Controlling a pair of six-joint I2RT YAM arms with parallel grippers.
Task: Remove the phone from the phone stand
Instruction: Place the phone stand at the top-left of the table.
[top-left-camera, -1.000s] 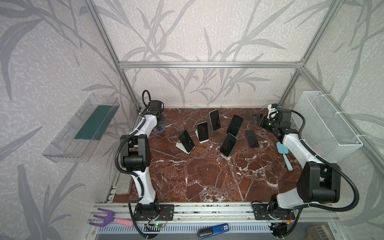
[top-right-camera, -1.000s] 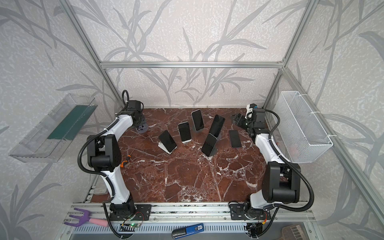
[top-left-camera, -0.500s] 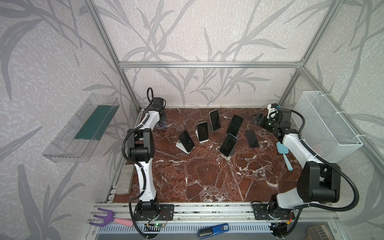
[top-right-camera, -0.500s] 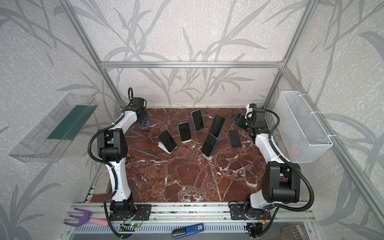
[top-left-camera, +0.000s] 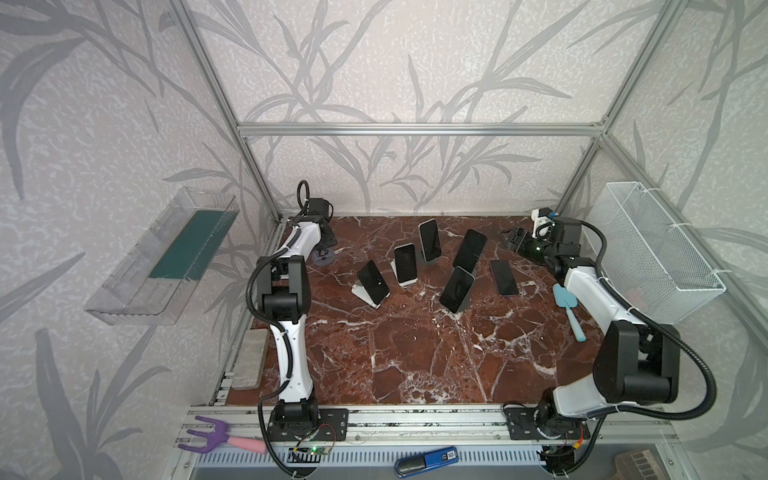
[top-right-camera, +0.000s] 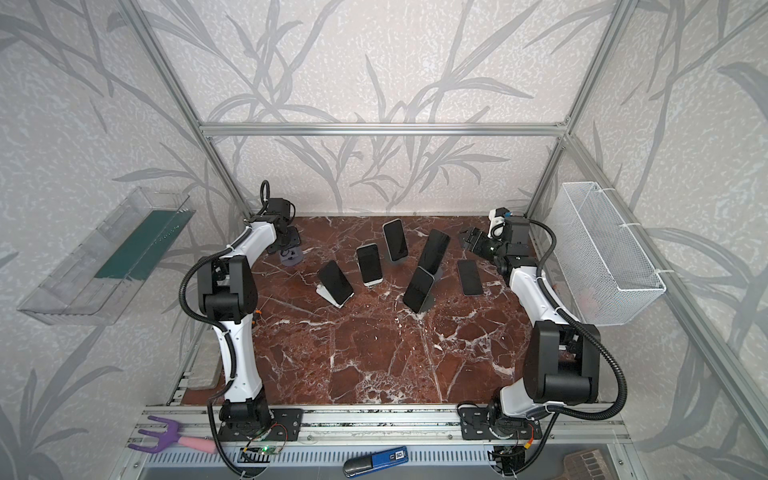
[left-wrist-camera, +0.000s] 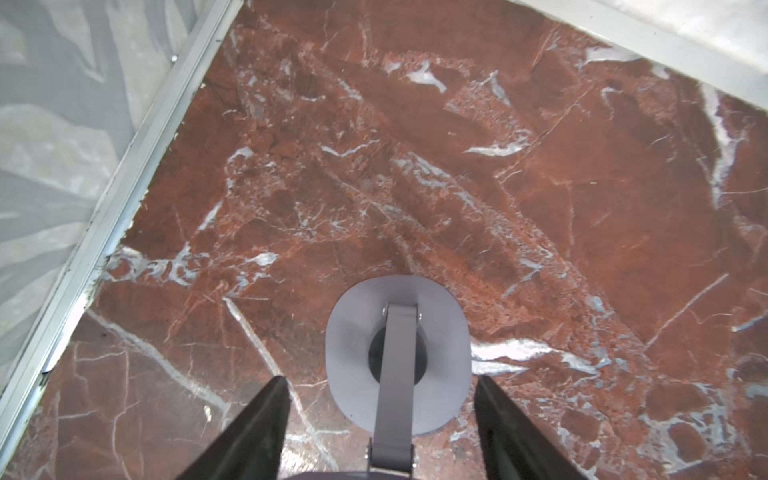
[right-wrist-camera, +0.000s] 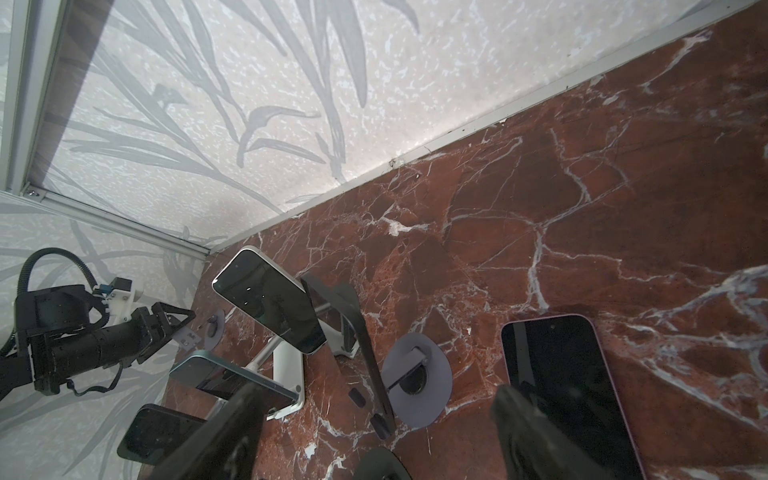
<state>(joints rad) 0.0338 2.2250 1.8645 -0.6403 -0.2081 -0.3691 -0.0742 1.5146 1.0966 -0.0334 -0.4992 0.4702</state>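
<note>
A red-brown marbled tabletop (top-left-camera: 415, 365) veined in white forms the base of a booth. Pale walls (top-left-camera: 415, 62) printed with grey leaf shapes stand along its back, left and right edges, braced by a silver aluminium frame (top-left-camera: 415, 129) with posts at the back corners. A clear plastic bin (top-left-camera: 124, 307) with a dark green liner hangs on the left wall, and a white wire basket (top-left-camera: 648, 257) on the right. A slotted aluminium rail (top-left-camera: 415, 419) runs along the front edge. The light is soft and even.
</note>
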